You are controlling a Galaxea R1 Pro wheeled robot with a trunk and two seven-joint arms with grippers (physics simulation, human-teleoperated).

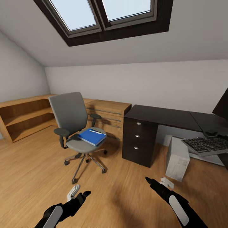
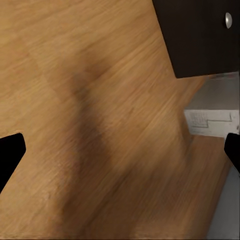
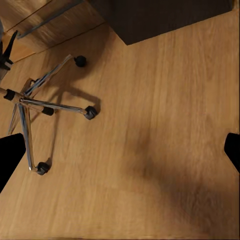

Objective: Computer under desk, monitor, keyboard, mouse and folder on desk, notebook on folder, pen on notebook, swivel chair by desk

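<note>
Under a sloped ceiling with a skylight, the swivel chair is standing out on the wood floor, well apart from the desk, and the blue folder is lying flat on its seat with a thin pale object on top, too small to identify. The computer is sitting on the floor beneath the desk, just beside the dark drawer unit. The keyboard is resting at the desk's right end, and the monitor is peeking in at the frame edge above it. Both arms are hanging low over the floor: the left gripper is showing fingers spread wide with nothing between them, and the right gripper is likewise wide open over bare boards near the chair's chrome base.
</note>
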